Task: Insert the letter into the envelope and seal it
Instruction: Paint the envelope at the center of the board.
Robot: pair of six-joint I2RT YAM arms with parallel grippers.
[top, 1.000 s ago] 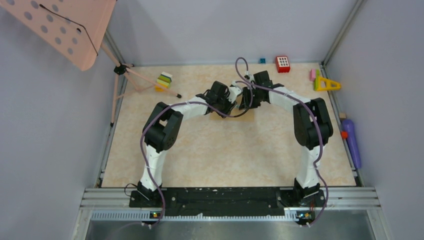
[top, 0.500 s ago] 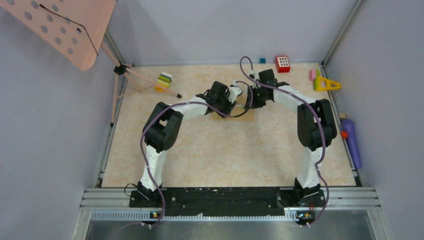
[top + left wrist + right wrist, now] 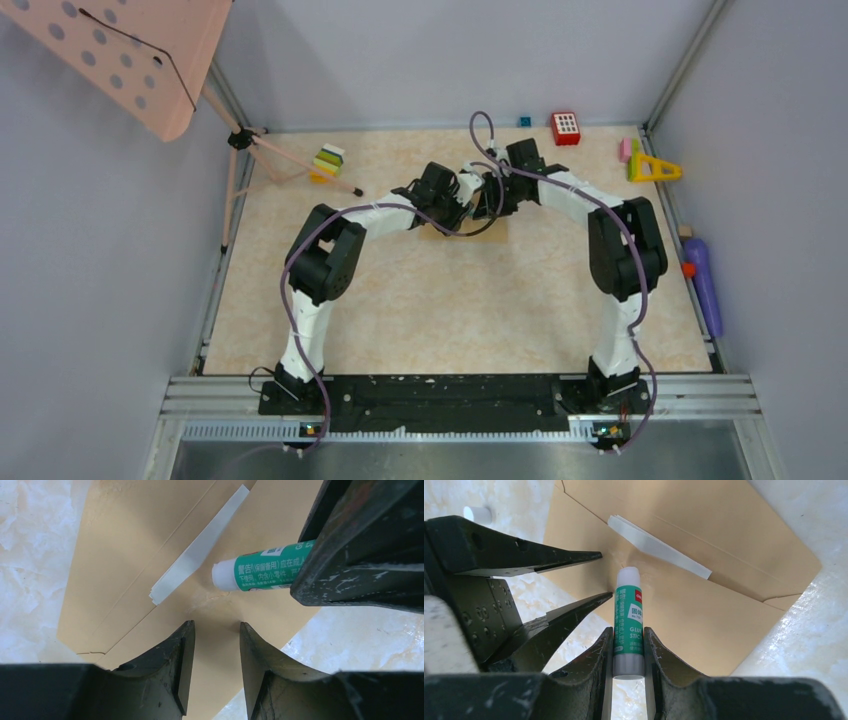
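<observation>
**Glue tip at the envelope's mouth: smear and slip risks**

The envelope lies flat on the table, flap open, at mid-table towards the far side, under both wrists. In the right wrist view, a small white cap stands off the envelope's left edge. It is out of the way, but a sideways sweep could knock it.

The left gripper rests at the envelope's left edge, its fingers apart with nothing between them. Whether they press the paper down I cannot tell. If they do not, a glue stroke could drag the envelope along.

Over the envelope's middle, the right gripper is clamped on the glue stick, whose tip touches the paper.

Just right of the tip, a pale strip pokes from the pocket mouth. It is probably the letter's edge, and glue straying there would bond it to the flap.
</observation>
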